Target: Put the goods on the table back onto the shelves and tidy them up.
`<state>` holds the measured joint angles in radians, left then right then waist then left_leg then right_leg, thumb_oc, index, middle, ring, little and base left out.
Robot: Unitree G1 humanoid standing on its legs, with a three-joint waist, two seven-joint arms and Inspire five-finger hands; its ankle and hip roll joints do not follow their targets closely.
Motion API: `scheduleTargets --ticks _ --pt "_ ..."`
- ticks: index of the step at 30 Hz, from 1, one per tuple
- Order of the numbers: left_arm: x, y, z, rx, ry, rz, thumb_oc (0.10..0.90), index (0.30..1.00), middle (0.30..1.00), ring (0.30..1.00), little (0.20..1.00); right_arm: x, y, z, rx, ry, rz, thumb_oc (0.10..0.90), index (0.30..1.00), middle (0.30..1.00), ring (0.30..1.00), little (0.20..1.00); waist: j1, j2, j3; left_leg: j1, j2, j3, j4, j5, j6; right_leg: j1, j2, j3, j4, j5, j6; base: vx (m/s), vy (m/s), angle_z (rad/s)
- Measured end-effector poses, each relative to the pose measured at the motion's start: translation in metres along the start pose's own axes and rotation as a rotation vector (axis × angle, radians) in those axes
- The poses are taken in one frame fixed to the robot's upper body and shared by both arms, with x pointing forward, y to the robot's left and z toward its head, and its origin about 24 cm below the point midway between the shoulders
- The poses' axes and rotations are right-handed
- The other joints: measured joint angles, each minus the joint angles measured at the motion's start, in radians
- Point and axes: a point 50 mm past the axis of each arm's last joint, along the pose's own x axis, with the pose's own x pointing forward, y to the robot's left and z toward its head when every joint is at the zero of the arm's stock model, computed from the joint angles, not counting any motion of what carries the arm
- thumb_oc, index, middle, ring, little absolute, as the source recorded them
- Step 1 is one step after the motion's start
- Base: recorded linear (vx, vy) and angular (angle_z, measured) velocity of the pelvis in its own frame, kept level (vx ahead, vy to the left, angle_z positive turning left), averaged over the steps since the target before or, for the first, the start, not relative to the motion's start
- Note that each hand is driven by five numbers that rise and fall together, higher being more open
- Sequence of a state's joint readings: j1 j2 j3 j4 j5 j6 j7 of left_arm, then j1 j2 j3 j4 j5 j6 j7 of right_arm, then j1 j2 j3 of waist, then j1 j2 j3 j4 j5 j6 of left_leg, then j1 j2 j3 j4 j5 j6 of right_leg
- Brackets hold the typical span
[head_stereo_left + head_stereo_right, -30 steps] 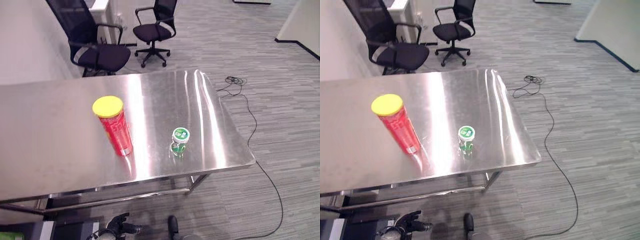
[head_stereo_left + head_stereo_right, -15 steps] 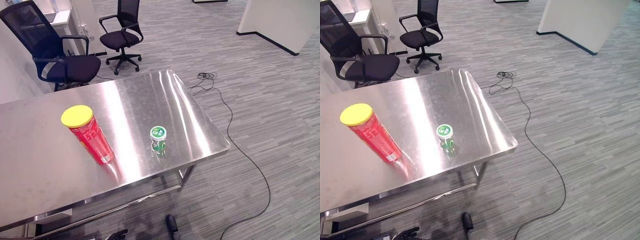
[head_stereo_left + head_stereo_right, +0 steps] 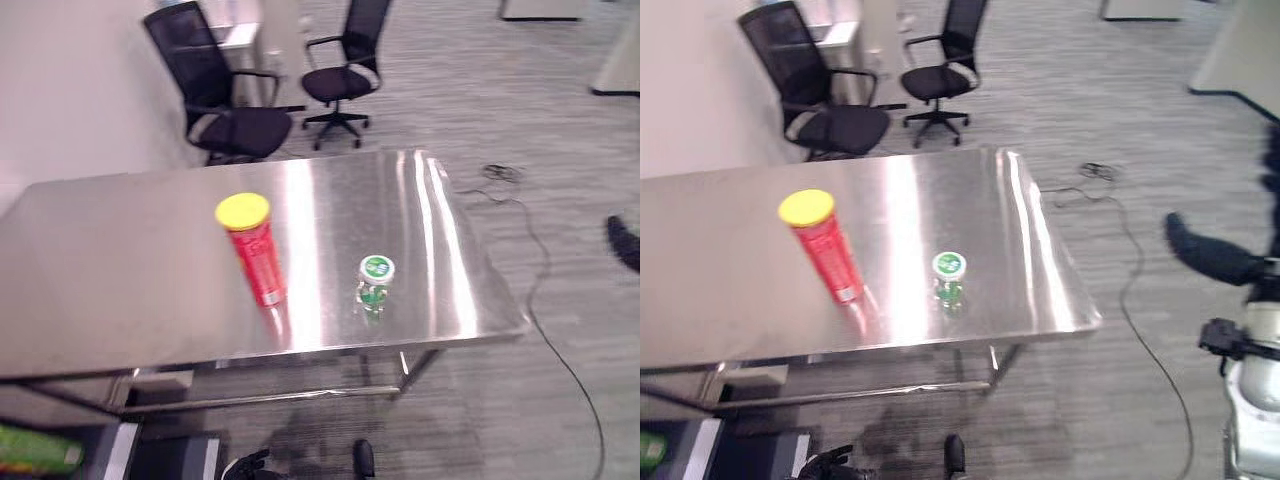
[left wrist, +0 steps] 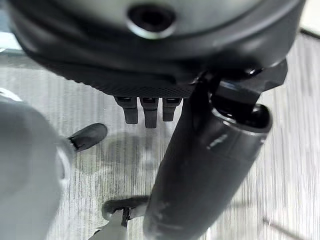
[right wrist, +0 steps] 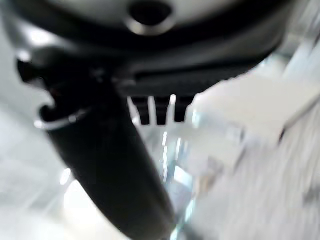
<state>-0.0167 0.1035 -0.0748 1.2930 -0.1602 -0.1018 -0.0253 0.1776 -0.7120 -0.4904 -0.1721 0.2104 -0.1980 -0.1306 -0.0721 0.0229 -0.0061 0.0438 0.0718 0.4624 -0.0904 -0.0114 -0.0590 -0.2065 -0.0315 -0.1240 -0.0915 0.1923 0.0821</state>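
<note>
Two goods mid-frame on steel table (image 3: 120, 290): red canister (image 3: 255, 252), green jar (image 3: 375, 282). Left hand (image 4: 210, 165) and right hand (image 5: 107, 165) straight-fingered, holding nothing.

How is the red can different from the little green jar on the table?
The red can is tall and thin, while the green jar is short and small. The red can has a yellow lid; the green jar has a green and white lid. The red can stands nearer the table's middle, the green jar nearer its right end. Both stand upright, apart, with no hand touching them.
</note>
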Motion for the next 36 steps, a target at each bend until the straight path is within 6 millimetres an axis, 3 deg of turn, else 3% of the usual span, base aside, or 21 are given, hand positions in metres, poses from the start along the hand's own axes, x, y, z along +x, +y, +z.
scheduleTargets --ticks 9,14,24,36 --pt "0.000 0.007 0.002 0.001 -0.010 0.017 0.800 0.900 0.900 0.900 0.900 0.001 0.016 0.000 0.084 -0.001 0.049 0.800 0.900 0.900 0.900 0.900 -0.017 -0.040 0.017 0.011 -0.013 -0.009 -0.001 -0.004 0.012 0.022 -0.019 -0.009 0.000 -0.006 0.007 0.00 -0.010 0.02" --pt "0.000 0.003 0.002 0.000 -0.011 0.007 0.800 0.900 0.900 0.900 0.900 -0.003 0.035 -0.002 0.141 0.014 0.148 0.800 0.900 0.900 0.900 0.900 -0.016 -0.038 0.016 0.021 -0.013 -0.011 0.000 -0.003 0.012 0.025 -0.017 -0.010 0.000 -0.003 0.003 0.00 -0.001 0.01" --pt "0.000 0.003 0.004 0.002 -0.019 0.007 0.800 0.900 0.900 0.900 0.900 -0.017 0.078 -0.009 0.235 0.071 0.328 0.800 0.900 0.900 0.900 0.900 0.025 -0.035 0.017 0.023 -0.009 -0.039 -0.004 -0.003 0.013 0.049 -0.022 -0.039 -0.001 -0.012 -0.007 0.02 -0.010 0.08" --pt "0.000 0.004 0.007 0.014 -0.035 0.017 0.800 0.900 0.900 0.900 0.900 -0.015 0.084 -0.007 0.327 0.065 0.298 0.800 0.900 0.900 0.900 0.900 0.050 -0.037 0.019 0.020 -0.007 -0.069 0.000 0.002 0.013 0.059 -0.026 -0.067 -0.001 -0.016 -0.008 0.01 -0.002 0.06"
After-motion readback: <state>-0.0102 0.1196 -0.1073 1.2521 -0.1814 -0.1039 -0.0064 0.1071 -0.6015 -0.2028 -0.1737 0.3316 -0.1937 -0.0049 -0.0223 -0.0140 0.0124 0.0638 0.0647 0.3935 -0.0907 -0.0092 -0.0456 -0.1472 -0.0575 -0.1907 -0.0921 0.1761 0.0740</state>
